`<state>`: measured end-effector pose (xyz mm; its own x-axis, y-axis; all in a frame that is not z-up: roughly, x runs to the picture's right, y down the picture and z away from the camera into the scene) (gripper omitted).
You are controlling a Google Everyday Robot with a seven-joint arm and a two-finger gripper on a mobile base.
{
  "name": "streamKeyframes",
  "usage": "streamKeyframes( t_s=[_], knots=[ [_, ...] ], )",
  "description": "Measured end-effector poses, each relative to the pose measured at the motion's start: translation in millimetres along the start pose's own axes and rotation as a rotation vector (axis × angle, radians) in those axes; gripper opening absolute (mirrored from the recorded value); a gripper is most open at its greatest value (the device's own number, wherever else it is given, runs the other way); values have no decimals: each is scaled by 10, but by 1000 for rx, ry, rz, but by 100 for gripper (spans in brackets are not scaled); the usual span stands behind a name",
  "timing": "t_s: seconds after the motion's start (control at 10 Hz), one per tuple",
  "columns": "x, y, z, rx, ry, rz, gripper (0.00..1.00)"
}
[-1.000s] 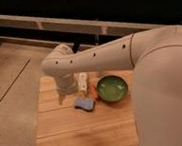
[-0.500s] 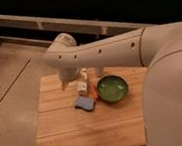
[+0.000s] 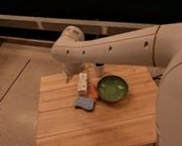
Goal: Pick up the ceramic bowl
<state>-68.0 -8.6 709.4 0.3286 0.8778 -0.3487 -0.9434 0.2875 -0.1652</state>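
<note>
1. The gripper (image 3: 72, 73) has been raised and shifted right, and is now held over the far-left part of the bench (image 3: 92, 135). It is part open.
2. The ceramic bowl (image 3: 112, 89) is left unmoved, toward the far-right corner, right of the blue sponge (image 3: 85, 104).
3. The bowl is judged not yet reached; more rightward travel is needed.

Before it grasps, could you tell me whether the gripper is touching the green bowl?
Apart: the camera view shows the gripper left of the bowl, tabletop showing between.
</note>
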Motion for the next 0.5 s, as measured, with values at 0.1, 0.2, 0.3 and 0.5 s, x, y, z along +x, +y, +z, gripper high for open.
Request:
streamKeyframes(
  t_s=[0.1, 0.2, 0.3, 0.5],
  knots=[
    [73, -28, 74, -2, 26, 3, 65],
    [278, -149, 225, -13, 82, 27, 65],
    [475, -277, 352, -25, 125, 67, 65],
    [734, -564, 556, -54, 167, 160, 65]
  ],
)
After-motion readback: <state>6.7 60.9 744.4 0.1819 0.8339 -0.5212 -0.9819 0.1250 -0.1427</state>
